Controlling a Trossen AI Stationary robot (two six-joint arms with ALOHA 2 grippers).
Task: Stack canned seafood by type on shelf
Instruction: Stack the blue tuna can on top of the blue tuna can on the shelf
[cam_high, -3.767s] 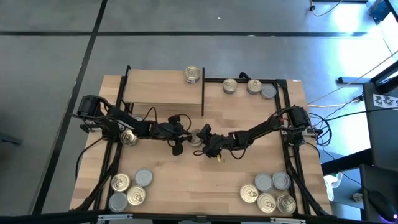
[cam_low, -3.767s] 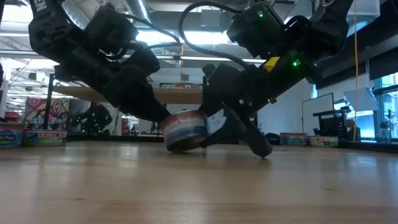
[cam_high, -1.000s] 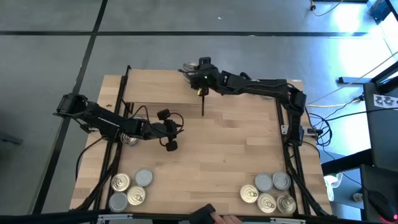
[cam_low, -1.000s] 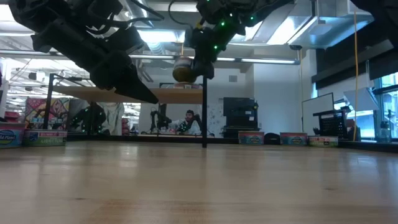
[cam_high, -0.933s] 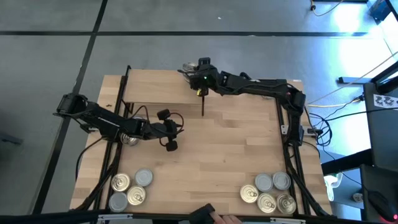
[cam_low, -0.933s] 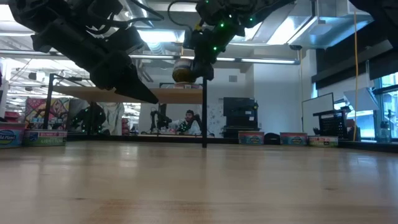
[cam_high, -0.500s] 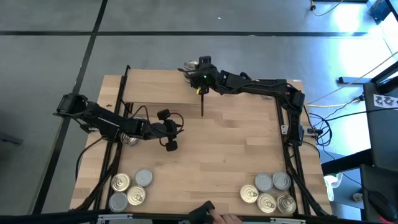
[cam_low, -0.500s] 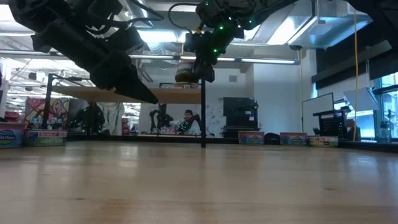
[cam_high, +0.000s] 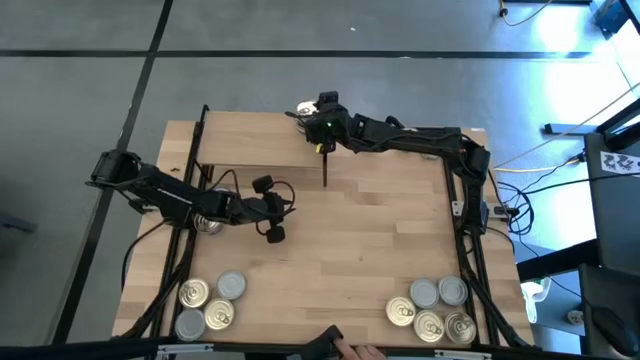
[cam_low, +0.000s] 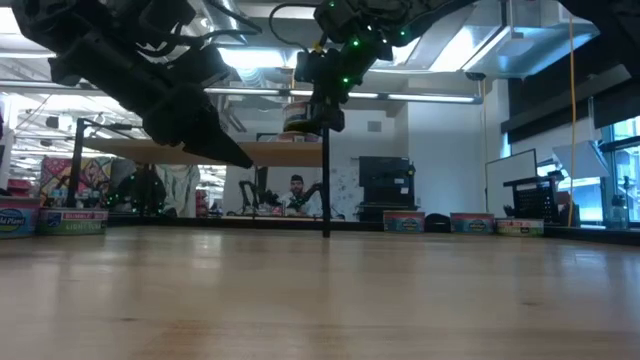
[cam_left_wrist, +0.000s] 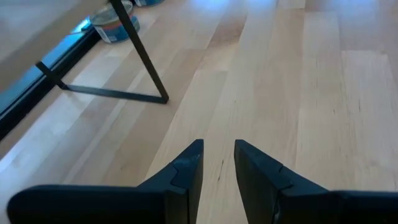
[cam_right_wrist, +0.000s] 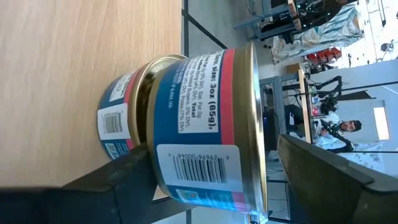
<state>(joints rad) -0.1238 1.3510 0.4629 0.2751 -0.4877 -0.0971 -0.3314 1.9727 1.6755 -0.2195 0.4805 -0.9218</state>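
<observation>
Reaching over the shelf (cam_high: 260, 138) at the frame's upper middle, my right fingers (cam_right_wrist: 292, 171) stand spread around two stacked tins (cam_right_wrist: 186, 124); my left fingers (cam_left_wrist: 217, 165), narrowly parted and empty, hover over the table (cam_high: 370, 240).

I see open tabletop (cam_high: 370, 230) mid-table, shelf (cam_high: 255, 140) post (cam_high: 326, 170) blocking far side, tin clusters (cam_high: 208, 303) at both near corners (cam_high: 432, 310), left arm (cam_high: 190, 203) across the left.
</observation>
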